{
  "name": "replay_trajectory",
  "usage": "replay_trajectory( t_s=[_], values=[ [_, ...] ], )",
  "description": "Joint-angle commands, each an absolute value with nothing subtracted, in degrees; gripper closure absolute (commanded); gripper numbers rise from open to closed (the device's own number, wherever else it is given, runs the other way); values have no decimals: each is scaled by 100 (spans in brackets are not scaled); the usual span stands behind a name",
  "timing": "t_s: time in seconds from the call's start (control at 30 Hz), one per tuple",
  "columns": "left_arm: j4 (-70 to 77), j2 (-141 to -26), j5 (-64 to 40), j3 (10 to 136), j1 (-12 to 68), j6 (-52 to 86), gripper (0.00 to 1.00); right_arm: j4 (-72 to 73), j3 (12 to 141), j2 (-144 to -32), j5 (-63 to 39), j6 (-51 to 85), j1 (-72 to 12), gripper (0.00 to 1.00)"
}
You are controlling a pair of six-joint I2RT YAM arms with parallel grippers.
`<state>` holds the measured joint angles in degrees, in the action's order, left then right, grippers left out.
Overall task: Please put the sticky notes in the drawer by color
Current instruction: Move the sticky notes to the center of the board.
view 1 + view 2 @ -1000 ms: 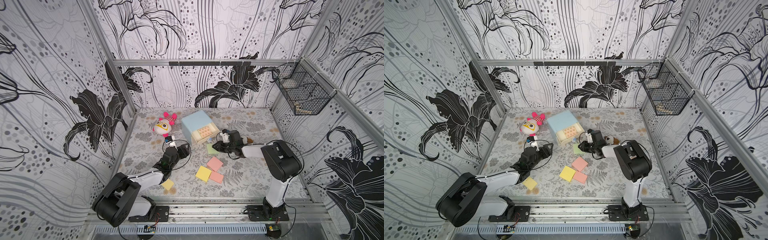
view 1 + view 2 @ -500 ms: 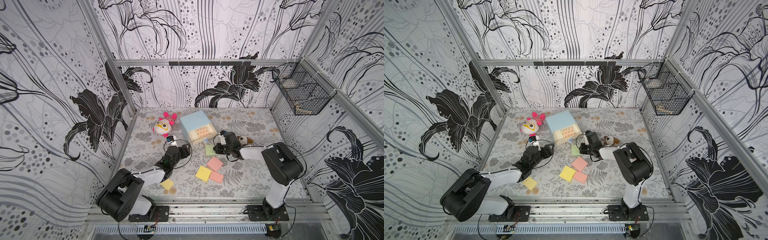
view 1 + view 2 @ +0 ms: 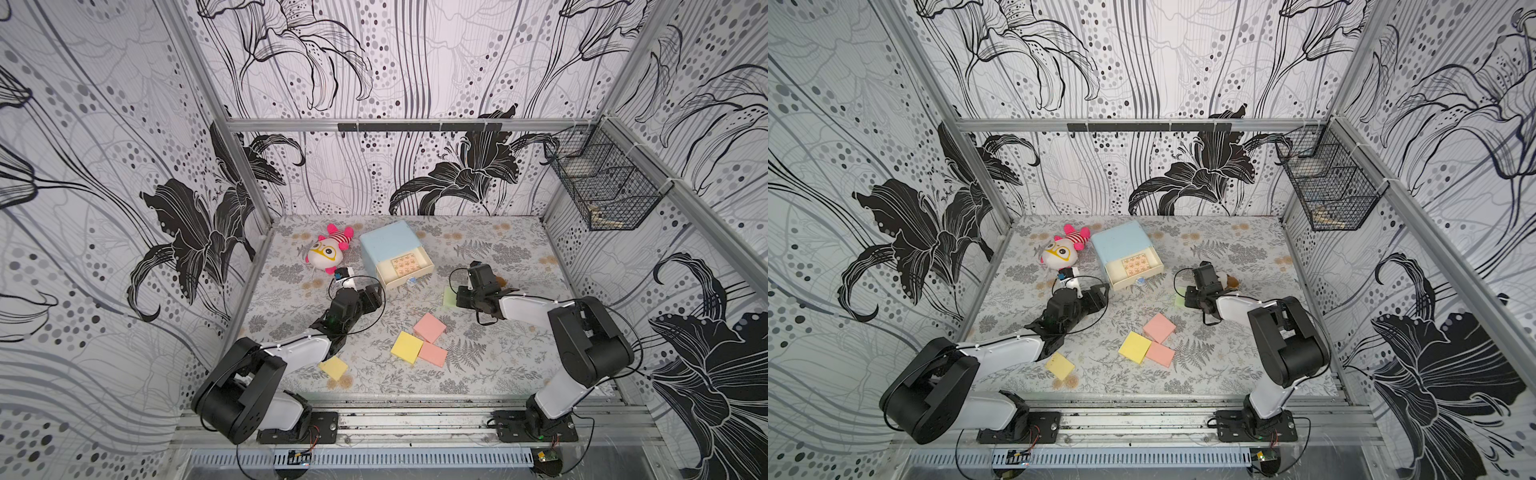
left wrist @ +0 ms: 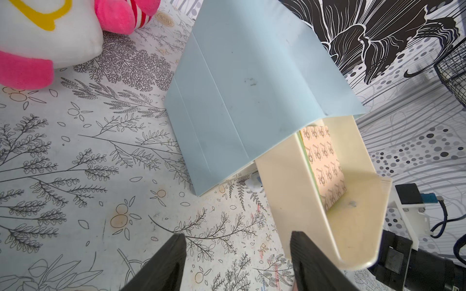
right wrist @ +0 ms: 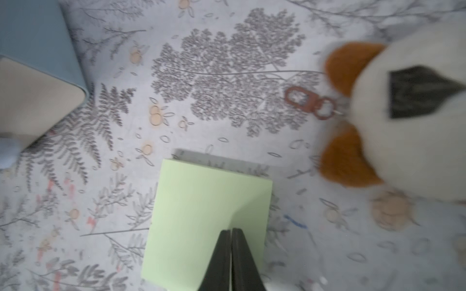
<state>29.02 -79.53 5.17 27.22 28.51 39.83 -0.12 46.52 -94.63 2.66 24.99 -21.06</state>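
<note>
The pale blue drawer chest [image 3: 388, 245] stands at the back with one cream drawer [image 3: 405, 270] pulled out. A peach patterned sheet [image 4: 324, 166] with a light green edge lies inside it. My left gripper [image 4: 237, 241] is open beside that drawer's side wall, holding nothing. My right gripper [image 5: 231, 230] is shut, its tips on a light green sticky note [image 5: 206, 216], which shows in both top views [image 3: 449, 297] [image 3: 1180, 301] just right of the drawer. Two pink pads [image 3: 429, 327] [image 3: 433, 354] and a yellow pad [image 3: 406, 347] lie mid-table. Another yellow pad [image 3: 333, 368] lies by the left arm.
A pink and white plush [image 3: 328, 253] lies left of the chest. A brown and white plush [image 5: 403, 113] sits close behind the right gripper. A wire basket [image 3: 602, 187] hangs on the right wall.
The right gripper closed and drew back to the right, away from the drawer, and the green pad shifted with it. The left gripper opened slightly and barely moved.
</note>
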Motion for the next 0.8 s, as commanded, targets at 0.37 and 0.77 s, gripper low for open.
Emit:
replay_trajectory(
  t_s=[0.37,0.77],
  values=[
    [3120,-7711,635,2813,2857,3641,27,-503,5644,-9873,-288,1649,-1838,10],
    [3019,-7463,704,2750,2859,3510,25,-359,5801,-10517,-1262,1493,-1785,10]
  ],
)
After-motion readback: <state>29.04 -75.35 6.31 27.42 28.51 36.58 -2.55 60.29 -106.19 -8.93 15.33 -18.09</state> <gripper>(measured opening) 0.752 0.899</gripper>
